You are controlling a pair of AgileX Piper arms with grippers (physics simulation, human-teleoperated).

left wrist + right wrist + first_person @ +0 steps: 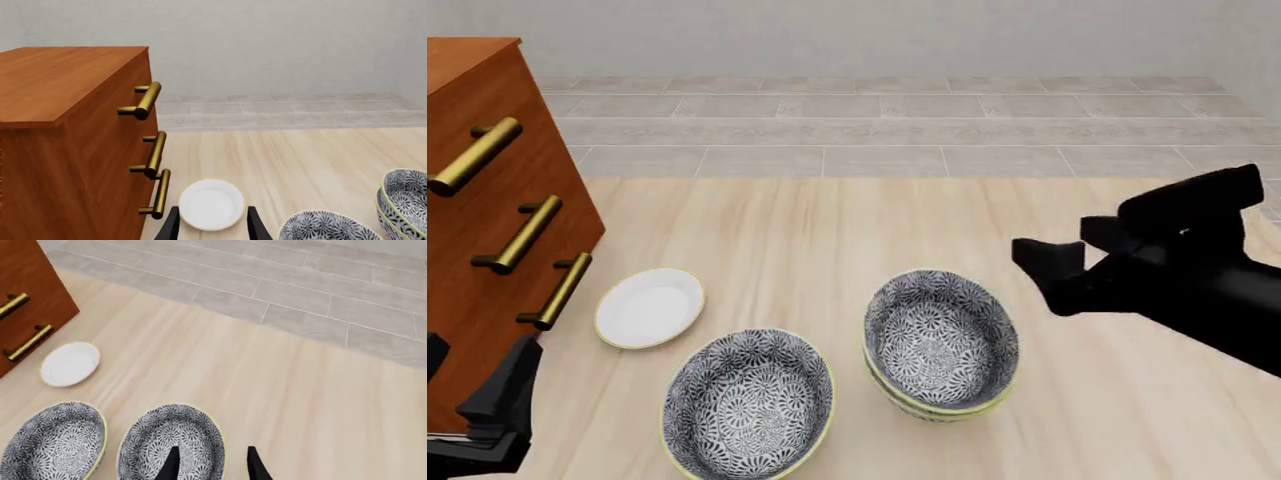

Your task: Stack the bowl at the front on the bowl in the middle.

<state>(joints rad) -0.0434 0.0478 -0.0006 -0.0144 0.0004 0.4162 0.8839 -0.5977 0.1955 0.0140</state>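
The bowl at the front (747, 405) (327, 227) (53, 445) stands alone on the table, black-and-white speckled with a pale yellow rim. The bowl in the middle (948, 412) shows only its rim and outer wall, because an identical bowl (941, 335) (173, 440) (403, 197) sits nested in it. My right gripper (1052, 275) (212, 467) hangs open and empty, raised to the right of that stack. My left gripper (481, 400) (212, 230) is open and empty at the front left, low beside the cabinet, apart from the front bowl.
A brown wooden cabinet (494, 200) (67, 125) with brass handles fills the left side. A small white plate (650, 307) (211, 204) (70, 364) lies on the table beside it. Grey tiled floor lies beyond the table's far edge.
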